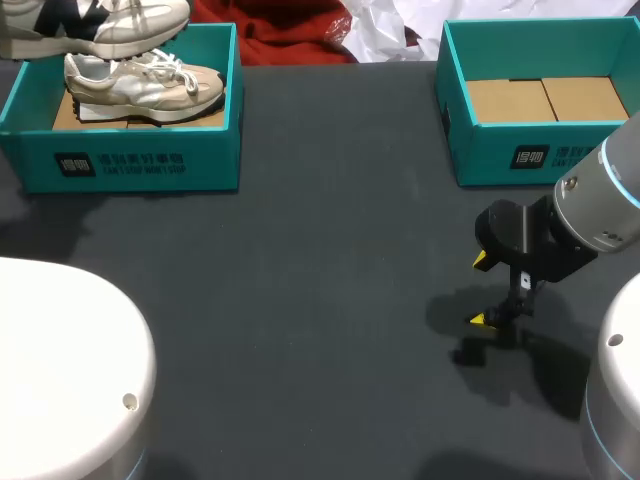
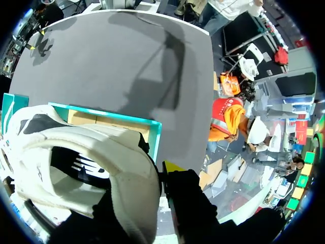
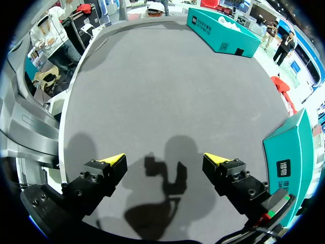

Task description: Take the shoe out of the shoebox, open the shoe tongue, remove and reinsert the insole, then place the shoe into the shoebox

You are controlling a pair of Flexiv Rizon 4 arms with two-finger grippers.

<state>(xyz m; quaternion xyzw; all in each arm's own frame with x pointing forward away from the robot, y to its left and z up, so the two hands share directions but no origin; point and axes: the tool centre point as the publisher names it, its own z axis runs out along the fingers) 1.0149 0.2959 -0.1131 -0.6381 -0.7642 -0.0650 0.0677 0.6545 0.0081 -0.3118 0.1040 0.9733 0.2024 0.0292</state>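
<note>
A white and beige shoe (image 1: 95, 25) with a dark logo hangs over the back left corner of the left teal shoebox (image 1: 130, 165). In the left wrist view my left gripper (image 2: 165, 175) is shut on this shoe (image 2: 76, 162) at its upper edge. One yellow tip shows; the other finger is hidden behind the shoe. A second matching shoe (image 1: 140, 85) lies inside that box (image 2: 117, 119). My right gripper (image 1: 482, 290) hovers low over the dark table in front of the right shoebox (image 1: 530, 155). It is open (image 3: 165, 160) and holds nothing.
The right shoebox (image 3: 289, 152) holds only brown cardboard. White arm bases stand at the front left (image 1: 70, 370) and front right (image 1: 615, 400). Dark tabletop (image 1: 320, 300) spreads between the boxes. Red cloth (image 1: 290, 30) lies at the back edge.
</note>
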